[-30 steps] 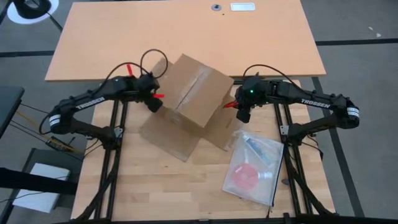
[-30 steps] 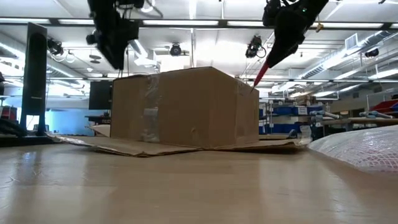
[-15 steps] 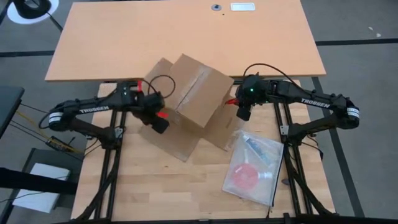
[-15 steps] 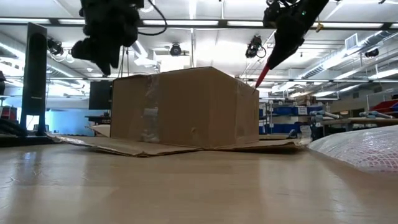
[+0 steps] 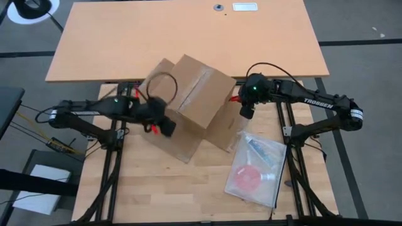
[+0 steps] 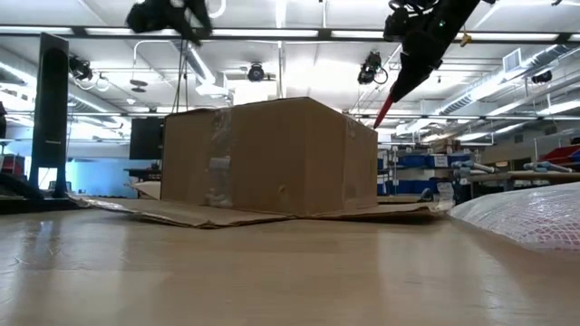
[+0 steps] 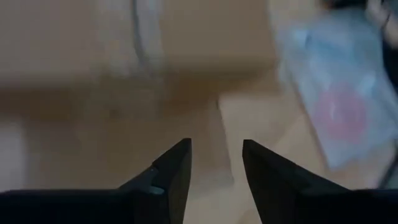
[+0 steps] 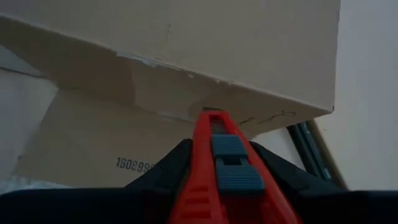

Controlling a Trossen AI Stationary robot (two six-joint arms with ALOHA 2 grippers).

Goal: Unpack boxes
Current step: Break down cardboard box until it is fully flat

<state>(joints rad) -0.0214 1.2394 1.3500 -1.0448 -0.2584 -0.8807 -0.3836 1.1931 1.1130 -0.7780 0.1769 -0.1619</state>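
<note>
**Flanked on both sides: upturned carton, flaps flat on the table**

Pictured from above: brown cardboard carton point(image 5: 198, 97) standing near the middle of the slatted wooden table point(image 5: 157, 188), turned at an angle, closed side up with a taped seam across it, flaps splayed flat around its base. At table level point(image 6: 272, 158), sitting square on those flaps, clear tape down one face.

To the carton's left, hovering over the spread flap just beside the nearer left corner: left gripper point(image 5: 164, 127), raised above the box top in the level view point(image 6: 172, 14). Dark fingers point(image 7: 177, 165) apart, seemingly with nothing between them, though blurred there; carton wall point(image 7: 124, 37) and flap ahead of them.

To the carton's right, close to the right-hand top edge but apart from it: right gripper point(image 5: 244, 110), clamped on a red box cutter point(image 8: 208, 130) with a grey slider. Cutter tip point(image 6: 382, 107) angled down toward the carton's upper right corner, just short of the cardboard. Carton side point(image 8: 186, 37) and printed flap beneath filling that wrist view.

Lying near the table's right edge, beside the right flap: clear plastic bag point(image 5: 257, 166) with a pink round item inside.
</note>
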